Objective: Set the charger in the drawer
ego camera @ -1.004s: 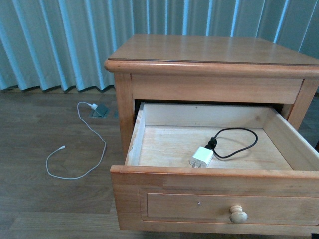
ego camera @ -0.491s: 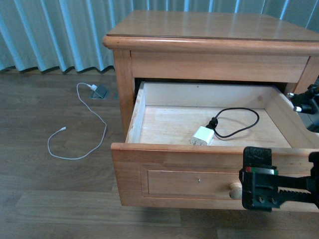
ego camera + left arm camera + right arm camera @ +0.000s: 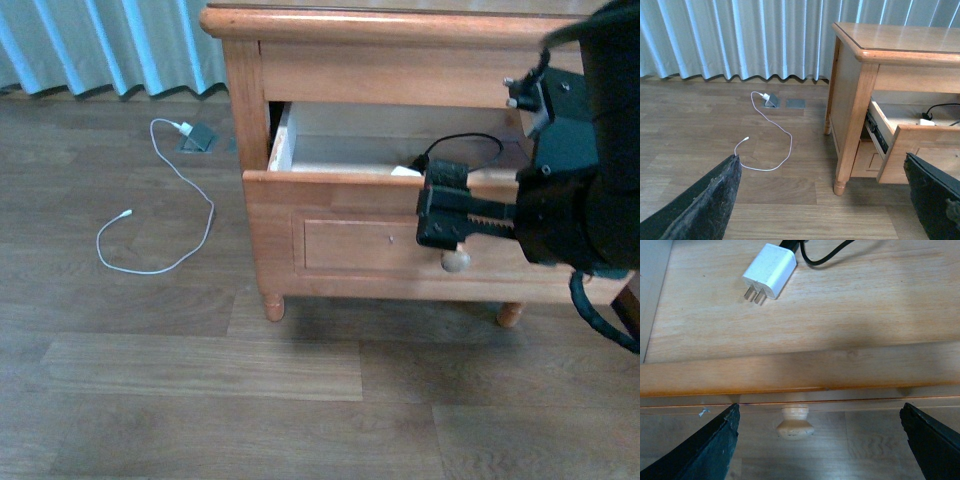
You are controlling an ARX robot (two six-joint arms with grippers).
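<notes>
wood floor point(image 3: 200, 400) | charger point(image 3: 770, 270) in open drawer point(image 3: 340, 235)

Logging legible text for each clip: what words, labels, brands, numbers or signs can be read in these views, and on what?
None can be read in any view.
Charger: plain white faces, no print visible.
Drawer and its knob: bare wood, no label.
Right gripper: black body, no legible marking; a small red and green patch shows no letters.
White cable and floor plates: too small to show any text.
</notes>
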